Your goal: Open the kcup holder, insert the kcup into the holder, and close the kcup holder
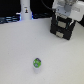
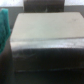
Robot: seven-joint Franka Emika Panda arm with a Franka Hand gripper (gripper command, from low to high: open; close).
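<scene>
- Opening the kcup holder point(image 1: 63, 27) appears to be the step in hand: the end effector point(image 1: 64, 11) sits at the top of the black boxy unit, at roughly 1 o'clock in the exterior view, and the pod has not been collected.
- End effector state: cannot be determined. In the exterior view the white wrist body covers the fingers, and whether they touch the unit cannot be made out; the wrist view shows no fingertip clearly.
- Wrist view: a pale flat surface with a dark glossy band along its near edge fills the picture, judged to be the kcup holder point(image 2: 42, 35) seen at close range. A teal shape stands at one edge of the picture; its identity is unclear.
- The kcup point(image 1: 37, 63) lies on the white worktop point(image 1: 15, 50), at about 6 o'clock in the exterior view, bright green with a whitish rim. It rests alone, well apart from both the holder and the end effector.
- Relative to the end effector, the pod lies toward 7 o'clock, across open worktop.
- Whether the holder is open or closed cannot be read from either picture; blur is heavy.
- Next move, in my judgement: secure purchase on the holder's moving part and draw it open fully before travelling to the pod. The pod is small and round, so a centred, level approach will be needed.
- A white robot arm's base column stands at 11 o'clock, clear of the work.
</scene>
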